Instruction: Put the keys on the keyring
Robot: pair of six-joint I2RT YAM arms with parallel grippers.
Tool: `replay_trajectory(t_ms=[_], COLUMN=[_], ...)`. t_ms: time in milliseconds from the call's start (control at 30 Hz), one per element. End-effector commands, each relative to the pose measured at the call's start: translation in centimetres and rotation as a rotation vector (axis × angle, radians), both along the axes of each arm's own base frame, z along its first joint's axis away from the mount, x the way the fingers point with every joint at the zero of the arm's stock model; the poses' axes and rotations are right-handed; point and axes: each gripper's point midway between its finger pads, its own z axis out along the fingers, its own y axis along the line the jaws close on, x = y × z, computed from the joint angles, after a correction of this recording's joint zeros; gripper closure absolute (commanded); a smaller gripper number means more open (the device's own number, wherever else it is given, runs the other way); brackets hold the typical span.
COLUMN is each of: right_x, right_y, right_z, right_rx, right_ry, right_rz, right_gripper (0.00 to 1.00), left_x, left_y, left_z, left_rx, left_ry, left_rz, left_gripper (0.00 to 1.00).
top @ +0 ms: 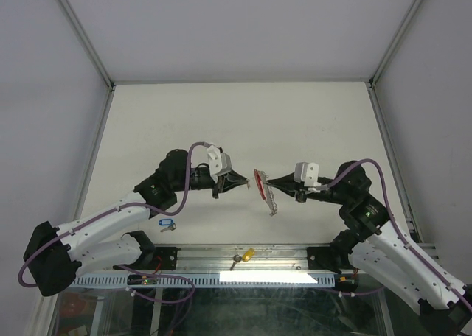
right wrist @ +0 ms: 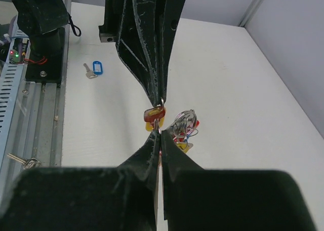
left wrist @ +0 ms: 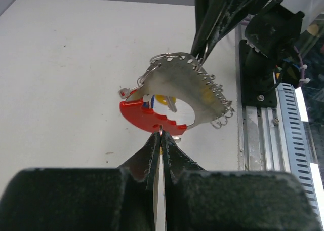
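Left fingers (left wrist: 146,157) and right fingers (right wrist: 144,155), both clenched, are pinching a small piece and the keyring (top: 264,191) respectively, apparently suspending them steady above the counter (top: 221,122); a blue-tagged key (top: 166,223) is lying loose at the counter's near edge, awaiting threading.

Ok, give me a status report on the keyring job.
Left gripper shut on a small piece, right gripper shut on the keyring, holding it alone. Blue-tagged key loose on the table, yellow-tagged key on the near rail. Nothing blocking in view.
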Motion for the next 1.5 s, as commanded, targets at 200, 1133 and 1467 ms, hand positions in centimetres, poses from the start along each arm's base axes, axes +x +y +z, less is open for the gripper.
replay_trajectory(t_ms=[200,1133,1467], right_x=[0.0,1.9,3.2], right_y=[1.2,0.3,0.4], right_z=[3.7,4.1,2.8], right_rx=[0.041,-0.202,-0.339], right_ry=[-0.251,-0.814,-0.949], right_rz=[0.103,0.079,0.045], right_gripper=[1.0,1.0,1.0], left_x=[-2.7,-1.2,0.2], left_y=[-0.3,-1.1,-0.6], left_z=[6.7,7.4,6.3], left_rx=[-0.157,-0.146,-0.092], left_ry=[-0.14,-0.33,-0.479], left_rz=[-0.143,-0.143,-0.037], left_gripper=[1.0,1.0,1.0])
